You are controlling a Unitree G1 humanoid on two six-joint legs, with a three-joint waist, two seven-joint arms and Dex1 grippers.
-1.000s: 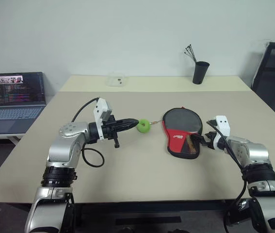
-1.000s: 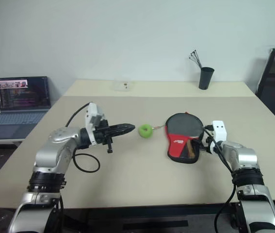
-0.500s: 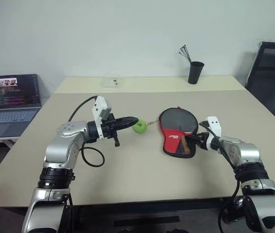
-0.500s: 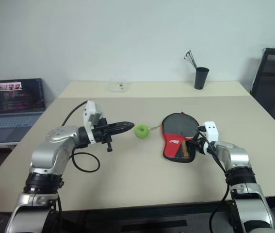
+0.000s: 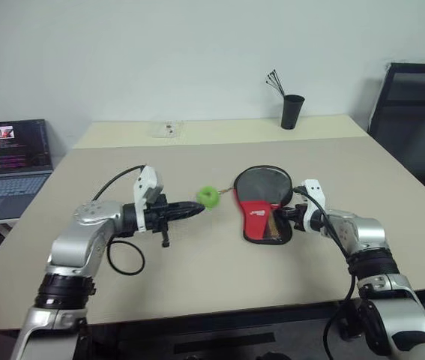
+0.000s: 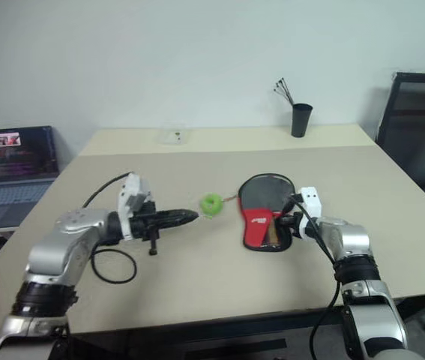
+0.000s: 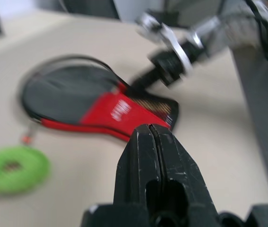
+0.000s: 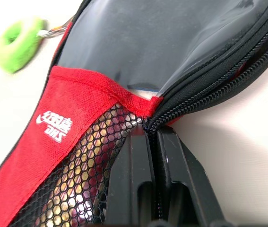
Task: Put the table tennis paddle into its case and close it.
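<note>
The case [image 5: 261,202] lies flat on the middle of the table, black on top with a red lower panel, white logo and mesh pocket [image 8: 77,184]. My right gripper [image 5: 281,217] reaches in from the right and is shut on the case's zip edge [image 8: 204,85] beside the mesh pocket. Pale and red shapes show through the mesh; the table tennis paddle is in the case. A small green ring [image 5: 208,197] on a short chain lies just left of the case. My left gripper [image 5: 197,211] is shut and empty, its tip just short of the ring.
An open laptop [image 5: 6,154] sits off the table at the far left. At the table's back stand a black cup with sticks [image 5: 292,111] and a small clear box [image 5: 169,130]. A black chair [image 5: 414,105] is at the right. A cable loop [image 5: 126,259] hangs below my left arm.
My right gripper moved left onto the case's edge and went from open to shut. My left gripper drew back a little from the green ring. The camera turned right.
</note>
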